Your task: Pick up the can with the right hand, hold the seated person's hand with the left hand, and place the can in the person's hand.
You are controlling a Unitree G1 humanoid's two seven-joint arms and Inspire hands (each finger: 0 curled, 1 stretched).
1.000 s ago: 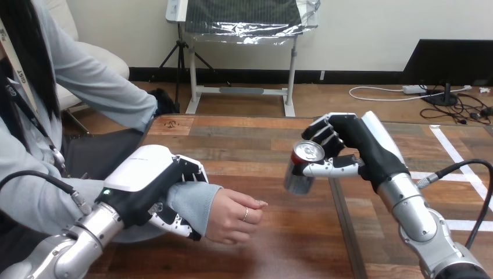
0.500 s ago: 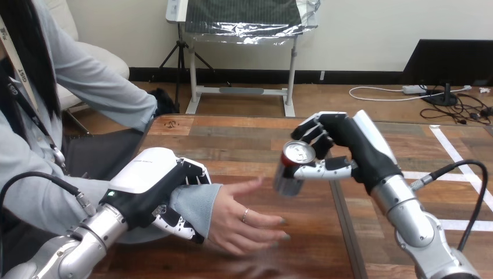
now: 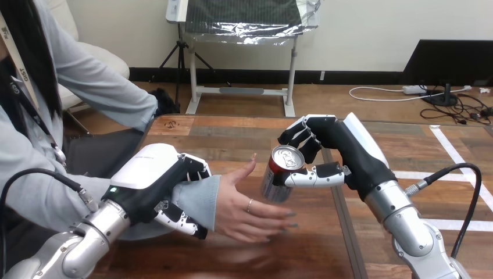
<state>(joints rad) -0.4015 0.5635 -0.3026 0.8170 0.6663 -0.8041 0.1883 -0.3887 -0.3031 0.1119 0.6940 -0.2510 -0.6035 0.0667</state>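
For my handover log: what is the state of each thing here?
can: tilted, held in the air.
right hand: fingers curled round the can.
person's hand: open, just beside the can.
left hand: fingers curled round the person's wrist.

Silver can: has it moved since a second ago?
Yes: the silver can has shifted left, away from the table's dark plank seam, toward the person's open hand.
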